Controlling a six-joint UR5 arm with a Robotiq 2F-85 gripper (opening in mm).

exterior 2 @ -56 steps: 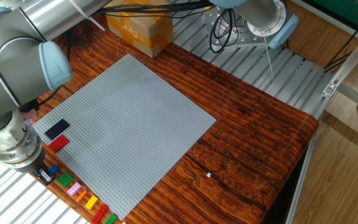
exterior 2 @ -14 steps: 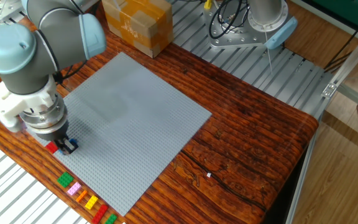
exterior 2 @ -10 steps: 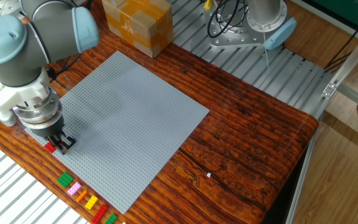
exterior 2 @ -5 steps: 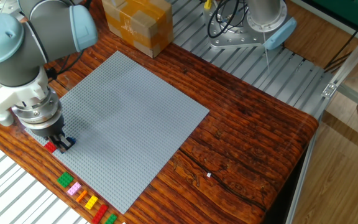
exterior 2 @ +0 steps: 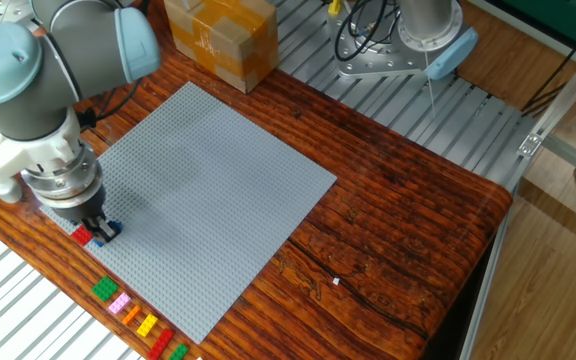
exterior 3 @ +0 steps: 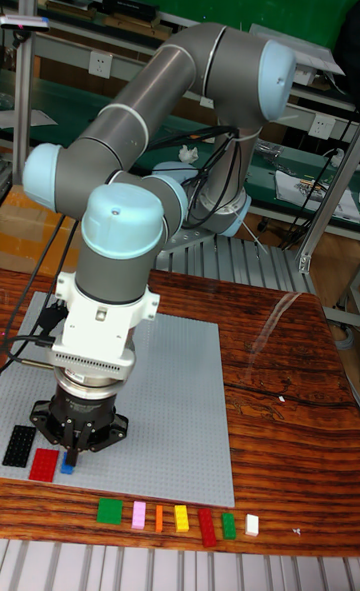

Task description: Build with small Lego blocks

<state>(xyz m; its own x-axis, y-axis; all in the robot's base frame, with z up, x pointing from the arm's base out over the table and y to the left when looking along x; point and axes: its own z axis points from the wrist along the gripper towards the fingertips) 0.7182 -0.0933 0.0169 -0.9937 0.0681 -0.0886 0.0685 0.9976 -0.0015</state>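
The robot's closed jaws (exterior 3: pixel 68 451) pressed a blue brick (exterior 3: pixel 67 467) against the grey baseplate (exterior 2: pixel 218 190), just beside a red brick (exterior 3: pixel 44 463). Pressing it home seemed underway; next, likely lifting off. Spare bricks (exterior 3: pixel 175 518) lined the counter (exterior 2: pixel 408 230).

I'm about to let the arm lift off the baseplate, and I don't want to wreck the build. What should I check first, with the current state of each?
1. Blue brick down on the grey baseplate, beside the red brick: ok.
2. Blue brick's studs fully seated: cannot tell, the gripper hides it.
3. Jaws open or shut: shut.
4. Black brick and red brick in place on the baseplate: ok.
5. Spare bricks lined up on the wooden table off the baseplate edge: ok.
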